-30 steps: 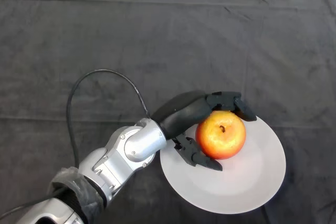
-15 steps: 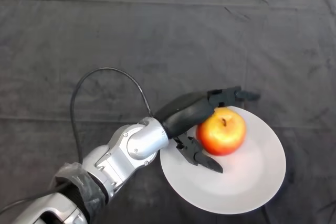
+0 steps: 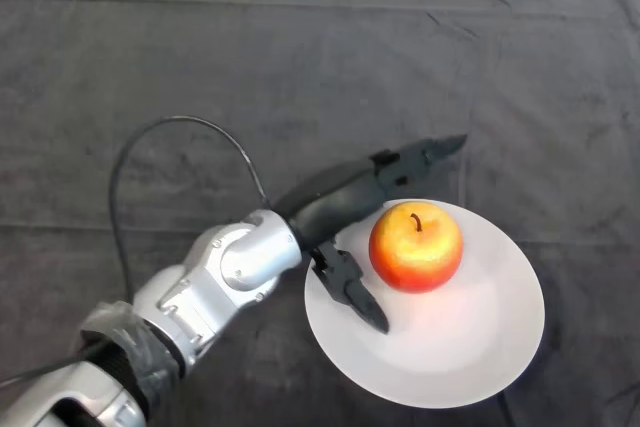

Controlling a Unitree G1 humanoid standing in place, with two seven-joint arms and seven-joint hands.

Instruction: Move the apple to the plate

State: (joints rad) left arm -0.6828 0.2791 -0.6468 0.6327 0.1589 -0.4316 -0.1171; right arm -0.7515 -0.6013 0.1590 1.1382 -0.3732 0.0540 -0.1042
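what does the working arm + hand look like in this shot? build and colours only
The left arm is silver-grey metal with rounded, bulbous joint housings; its lowest section near the frame's corner is wrapped in dark, crinkled covering. The left hand is matte black, with a smooth rounded palm shell and thick, segmented fingers tapering to points. No markings visible.

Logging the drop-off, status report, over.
Left hand open, fingers straight, clear of the apple. Apple upright on the white plate, stem up. Nothing in the way.
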